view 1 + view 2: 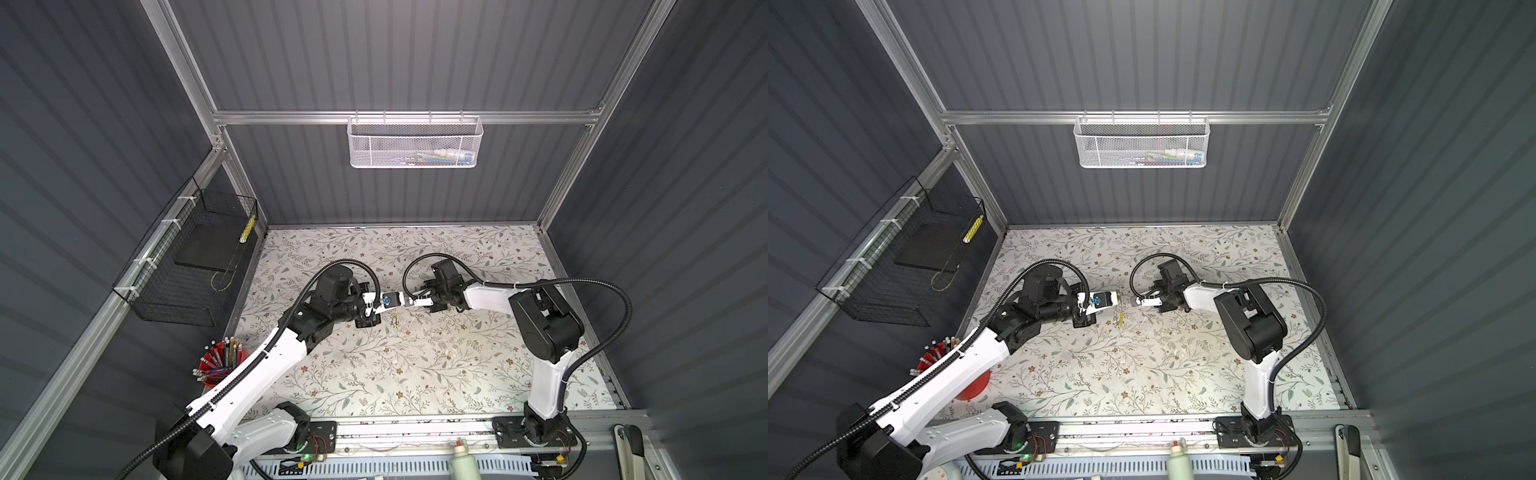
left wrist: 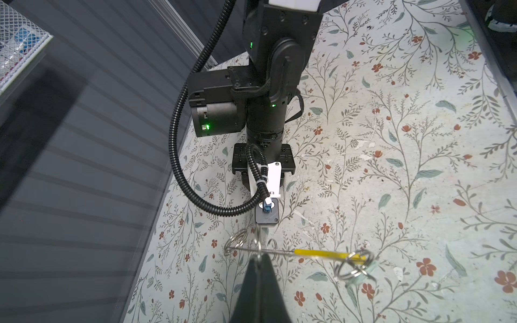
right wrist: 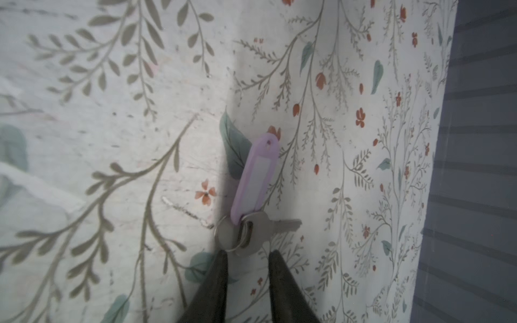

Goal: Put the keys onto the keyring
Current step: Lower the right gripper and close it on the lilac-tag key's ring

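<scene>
The keyring is a thin wire with a yellow sleeve [image 2: 327, 253]. My left gripper [image 2: 258, 258] is shut on it and holds it above the flowered table [image 2: 419, 195]. Three bare split rings [image 2: 354, 265] hang on the wire. In both top views the yellow sleeve [image 1: 395, 321] [image 1: 1120, 321] hangs between the two wrists. One of the keys [image 3: 263, 230], silvery, lies on the table with a split ring [image 3: 228, 237] and a lilac tag [image 3: 256, 179]. My right gripper [image 3: 249, 253] points down at it, jaws open, the key's head right at their tips. No other keys show.
The right arm's wrist camera [image 2: 267, 214] sits just beyond my left fingertips. A white mesh basket [image 1: 415, 143] hangs on the back wall and a black wire basket [image 1: 187, 270] on the left wall. A red cup of pencils [image 1: 218, 365] stands at front left.
</scene>
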Controlling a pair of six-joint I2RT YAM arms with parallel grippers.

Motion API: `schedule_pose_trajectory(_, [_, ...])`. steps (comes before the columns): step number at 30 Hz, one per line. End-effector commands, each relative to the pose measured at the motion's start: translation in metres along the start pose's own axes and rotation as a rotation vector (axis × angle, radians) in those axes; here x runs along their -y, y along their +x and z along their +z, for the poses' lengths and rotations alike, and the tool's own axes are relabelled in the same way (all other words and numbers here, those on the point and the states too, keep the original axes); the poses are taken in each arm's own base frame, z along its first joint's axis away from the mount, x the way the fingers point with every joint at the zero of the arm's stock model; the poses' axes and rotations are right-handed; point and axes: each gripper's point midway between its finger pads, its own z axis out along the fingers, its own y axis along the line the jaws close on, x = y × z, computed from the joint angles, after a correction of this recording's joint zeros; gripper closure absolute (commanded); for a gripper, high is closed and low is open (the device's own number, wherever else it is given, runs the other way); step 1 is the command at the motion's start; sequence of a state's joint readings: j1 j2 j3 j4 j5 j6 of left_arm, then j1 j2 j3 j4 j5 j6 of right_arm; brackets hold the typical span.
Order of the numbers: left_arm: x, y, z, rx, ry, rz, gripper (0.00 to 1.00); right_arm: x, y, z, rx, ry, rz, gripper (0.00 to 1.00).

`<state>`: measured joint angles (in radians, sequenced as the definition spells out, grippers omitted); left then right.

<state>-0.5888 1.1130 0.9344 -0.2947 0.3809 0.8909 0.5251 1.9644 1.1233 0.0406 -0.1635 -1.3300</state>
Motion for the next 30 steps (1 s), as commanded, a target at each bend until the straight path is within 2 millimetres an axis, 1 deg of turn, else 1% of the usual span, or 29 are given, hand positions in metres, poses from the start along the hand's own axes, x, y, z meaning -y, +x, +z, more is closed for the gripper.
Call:
schedule_pose_trajectory(1, [-0.012, -0.009, -0.003, 0.018, -0.028, 0.027, 1.00, -0.012, 0.007, 0.007, -0.023, -0.015, -0.031, 0.71])
schedule_pose_trajectory(5, [-0.013, -0.007, -0.001, 0.015, -0.022, 0.022, 1.00, -0.015, 0.005, 0.008, -0.012, -0.013, -0.032, 0.71])
schedule_pose_trajectory(10, [-0.013, -0.007, 0.000, 0.013, -0.018, 0.023, 1.00, -0.016, 0.003, 0.005, 0.003, -0.012, -0.050, 0.66])
schedule_pose_trajectory(14, [-0.014, -0.007, 0.001, 0.014, -0.017, 0.024, 1.00, -0.021, -0.006, 0.006, 0.052, -0.037, -0.100, 0.66])
schedule_pose_trajectory(20, [-0.014, -0.007, 0.000, 0.010, -0.014, 0.023, 1.00, -0.027, -0.011, 0.007, 0.081, -0.077, -0.135, 0.69])
schedule_pose_trajectory(24, [-0.014, -0.007, 0.000, 0.009, -0.013, 0.023, 1.00, -0.030, -0.011, 0.009, 0.082, -0.085, -0.138, 0.71])
schedule_pose_trajectory(30, [-0.013, -0.006, 0.000, 0.006, -0.013, 0.021, 1.00, -0.026, -0.007, 0.017, 0.053, -0.056, -0.128, 0.78])
